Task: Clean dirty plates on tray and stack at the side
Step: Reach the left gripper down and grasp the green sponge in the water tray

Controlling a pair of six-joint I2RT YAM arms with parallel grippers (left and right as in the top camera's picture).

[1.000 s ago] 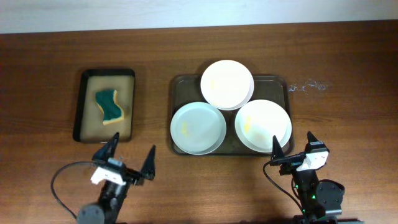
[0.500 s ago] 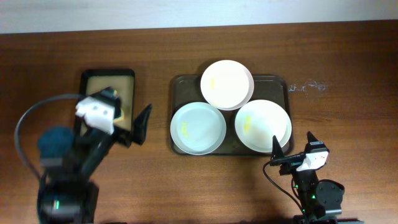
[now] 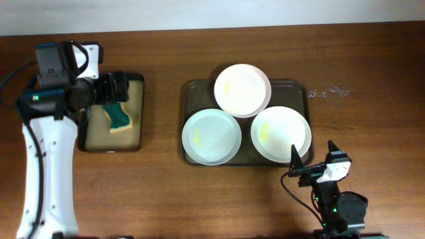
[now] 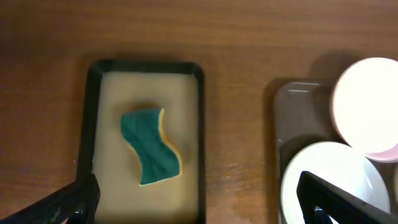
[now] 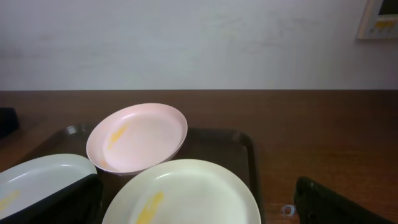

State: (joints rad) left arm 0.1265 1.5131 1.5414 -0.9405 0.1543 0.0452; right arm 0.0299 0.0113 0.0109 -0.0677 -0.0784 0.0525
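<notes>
Three white plates lie on the dark tray (image 3: 293,87): one at the back (image 3: 242,89), a bluish one at front left (image 3: 211,136), one at front right (image 3: 281,133). All carry yellowish smears. My left gripper (image 3: 114,89) hangs open and empty above the small black-rimmed tray (image 3: 109,149), with the green sponge (image 4: 151,146) below it between the jaws. My right gripper (image 3: 312,156) is open and empty at the table's front, just in front of the front right plate (image 5: 186,193). The right wrist view also shows the back plate (image 5: 140,137).
The green and yellow sponge (image 3: 117,114) lies in the small tan-lined tray, left of the dark tray. A small clear scrap (image 3: 329,91) lies on the table right of the dark tray. The white left arm (image 3: 43,172) runs along the table's left side.
My left arm has swung from the table's front edge up and back, over the small tray with the sponge. The right arm and the plates have not moved.
</notes>
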